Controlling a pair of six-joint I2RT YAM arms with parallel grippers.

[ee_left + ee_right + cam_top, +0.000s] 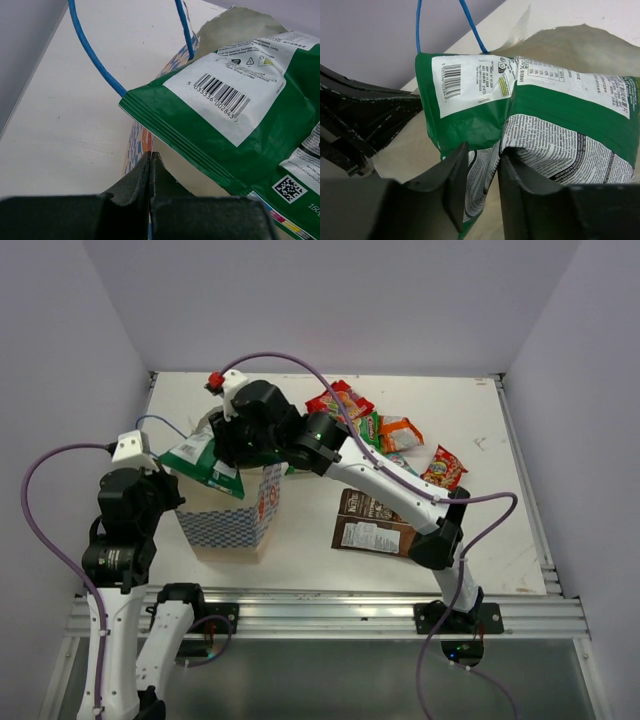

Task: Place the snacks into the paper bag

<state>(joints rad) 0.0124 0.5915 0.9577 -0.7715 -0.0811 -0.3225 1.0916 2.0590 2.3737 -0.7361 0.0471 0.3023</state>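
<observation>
- Paper bag (240, 520) stood upright on the table (300, 565), just right of the left gripper (176, 492), with its mouth open.
- In the left wrist view, the left gripper (151, 156) had its fingers pressed together on the paper bag's (137, 145) near rim, the thin paper edge caught between them.
- A blue cord handle (95, 60) arched up beyond that gripper's tips. It also showed in the right wrist view (470, 27), above the chip bag.
- A green-white chip bag (205, 465) hung tilted over the paper bag's mouth, just ahead of and above the left gripper. Its barcode panel (220, 95) faced the left wrist camera.
- The right gripper (224, 448) reached across from the right and had its fingers around the chip bag's crumpled lower part. Both fingers (455, 180) were slightly parted around the film, and the paper bag's tan inside (410, 150) lay under it.
- How far the chip bag had gone into the paper bag could not be told; most of it was above the rim.
- Well behind the right gripper, along its forearm's far side, loose snacks lay together on the table: a red packet (340, 400), a green-white one (366, 430) and an orange one (400, 430).
- A large brown bag (372, 523) lay flat near the right arm's elbow, apart from the paper bag.
- A small red pack (443, 468) lay farthest right, beyond the elbow.
</observation>
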